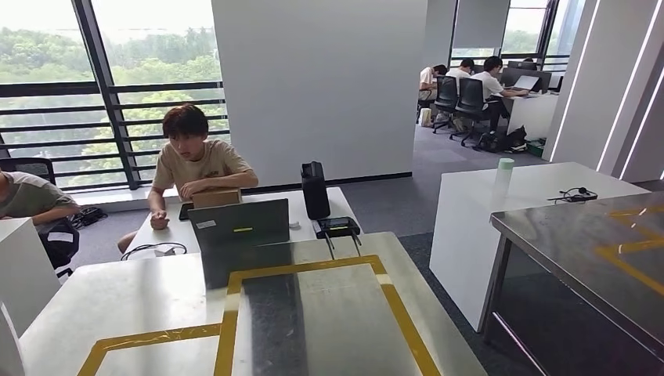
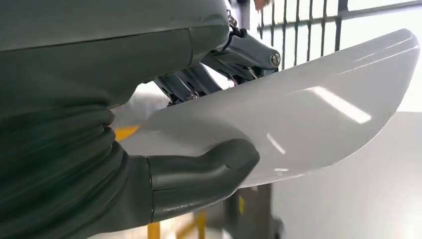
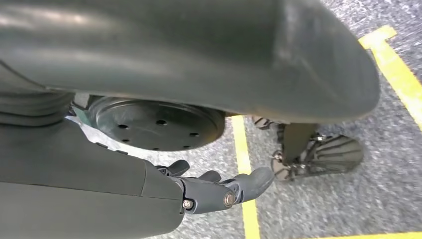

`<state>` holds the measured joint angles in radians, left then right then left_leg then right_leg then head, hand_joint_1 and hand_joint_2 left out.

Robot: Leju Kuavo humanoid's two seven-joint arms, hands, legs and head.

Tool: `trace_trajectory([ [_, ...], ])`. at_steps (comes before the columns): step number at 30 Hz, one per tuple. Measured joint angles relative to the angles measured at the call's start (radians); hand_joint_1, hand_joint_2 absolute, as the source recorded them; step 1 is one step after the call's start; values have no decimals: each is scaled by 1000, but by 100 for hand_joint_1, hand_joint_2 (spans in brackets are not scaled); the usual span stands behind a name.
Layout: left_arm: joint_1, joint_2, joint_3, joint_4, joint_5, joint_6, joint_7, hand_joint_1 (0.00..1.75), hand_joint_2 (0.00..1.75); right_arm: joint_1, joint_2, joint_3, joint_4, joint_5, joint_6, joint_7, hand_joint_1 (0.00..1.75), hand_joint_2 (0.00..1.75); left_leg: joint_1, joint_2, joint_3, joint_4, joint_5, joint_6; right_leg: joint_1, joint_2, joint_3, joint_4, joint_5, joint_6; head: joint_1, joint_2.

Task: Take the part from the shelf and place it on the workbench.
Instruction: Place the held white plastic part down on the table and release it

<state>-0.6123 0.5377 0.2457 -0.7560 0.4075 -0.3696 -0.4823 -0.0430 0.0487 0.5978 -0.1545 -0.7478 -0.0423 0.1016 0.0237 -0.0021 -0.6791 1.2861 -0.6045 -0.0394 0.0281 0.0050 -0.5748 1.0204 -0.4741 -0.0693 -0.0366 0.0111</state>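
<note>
- The carrying step looks to be in hand: the left hand (image 2: 189,144) grips the part (image 2: 298,124), a smooth white curved shell, with the thumb under its edge and the darker fingers (image 2: 199,82) over its upper face.
- The part is off the shelf and not yet on the worktop (image 1: 156,298), which lies straight ahead in the head view, its yellow tape frame (image 1: 313,270) marking a likely set-down place (my reading, not a certainty).
- Next, I judge, the arm must bring the part over that tape frame, lower it level, then let go.
- The right hand (image 3: 219,191) hangs over grey carpet beside a yellow floor line (image 3: 244,149), holding nothing, its fingers lightly curled but apart.
- Hard to tell: the part's near end is hidden by the hand, and its full shape is unclear.
</note>
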Motion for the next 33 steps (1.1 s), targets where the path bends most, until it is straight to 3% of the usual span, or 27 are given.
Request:
trace_trajectory([
  [1,-39,0,-32,39,-84,61,-14,175,175,1,0,0,0,-3,-3,2,0,0,2,0,-1,-23,30,-3,-2,0,2,3,-4,3,0,0],
  [3,-112,-4,-105,102,-231,164,-27,175,175,3,0,0,0,-9,-8,7,0,0,6,-2,31,-131,113,-13,-7,2,6,12,-16,12,0,0],
  [5,-168,-23,-181,152,-331,220,-36,175,175,2,-1,0,0,-13,-12,17,0,0,3,-5,54,-216,141,-13,-10,3,4,23,-26,23,-1,0],
  [8,-200,-81,-286,196,-442,264,-57,175,175,5,0,0,0,-17,-16,34,0,0,-4,-6,60,-230,143,16,-13,4,-5,25,-30,41,1,0],
  [10,-209,-128,-352,213,-514,297,-70,175,175,6,1,0,0,-19,-18,38,0,0,-3,-7,61,-236,147,29,-15,4,-19,49,-43,56,2,1],
  [11,-215,-148,-383,219,-547,317,-74,175,175,4,1,0,0,-20,-17,37,0,0,-2,-5,63,-239,147,34,-17,4,-43,89,-60,63,2,1],
  [13,-223,-185,-444,230,-638,381,-78,175,175,3,1,0,0,-20,-14,32,0,0,-4,0,65,-241,143,42,-22,2,-121,215,-99,73,3,1],
  [15,-222,-222,-516,239,-758,469,-75,175,175,7,1,0,0,-18,-8,23,0,0,-6,2,69,-241,138,47,-25,1,-182,296,-101,76,3,1],
  [16,-219,-240,-556,243,-814,508,-74,175,175,10,1,0,0,-16,-5,19,0,0,-8,2,74,-241,135,48,-25,1,-186,283,-75,75,3,1],
  [17,-214,-255,-595,245,-863,542,-73,175,175,12,1,0,0,-13,-2,14,0,0,-8,1,79,-241,131,48,-24,1,-170,231,-35,71,3,1],
  [18,-207,-271,-630,246,-902,569,-74,175,175,13,1,0,0,-10,0,9,0,0,-9,0,85,-241,127,47,-22,0,-142,158,7,63,3,1],
  [20,-194,-293,-687,247,-962,615,-78,175,175,12,1,0,0,-5,1,1,0,0,-12,1,91,-242,120,41,-15,-1,-89,41,51,50,3,1],
  [23,-172,-312,-750,246,-1021,666,-82,175,175,12,1,1,0,2,1,-6,0,0,-12,3,98,-252,117,26,-11,-1,-70,7,47,42,3,1],
  [24,-164,-316,-766,245,-1037,681,-81,175,175,14,1,2,0,4,2,-8,0,0,-13,5,103,-259,120,28,-12,0,-63,-1,50,46,3,1],
  [27,-152,-318,-800,245,-1068,716,-78,175,175,16,1,6,0,11,3,-16,0,0,-17,7,124,-281,123,52,-16,3,-44,-23,56,58,2,1],
  [28,-149,-316,-808,246,-1072,720,-78,175,175,16,0,9,0,13,3,-17,0,0,-17,7,129,-286,121,52,-16,3,-43,-22,53,55,2,1],
  [30,-138,-311,-817,247,-1072,722,-81,175,175,16,0,15,0,15,4,-17,0,0,-16,7,134,-289,120,40,-15,3,-43,-17,49,48,1,1],
  [33,-127,-304,-823,248,-1071,723,-84,175,175,19,0,20,0,15,4,-17,0,0,-15,6,136,-291,121,35,-14,2,-44,-14,46,43,1,1],
])
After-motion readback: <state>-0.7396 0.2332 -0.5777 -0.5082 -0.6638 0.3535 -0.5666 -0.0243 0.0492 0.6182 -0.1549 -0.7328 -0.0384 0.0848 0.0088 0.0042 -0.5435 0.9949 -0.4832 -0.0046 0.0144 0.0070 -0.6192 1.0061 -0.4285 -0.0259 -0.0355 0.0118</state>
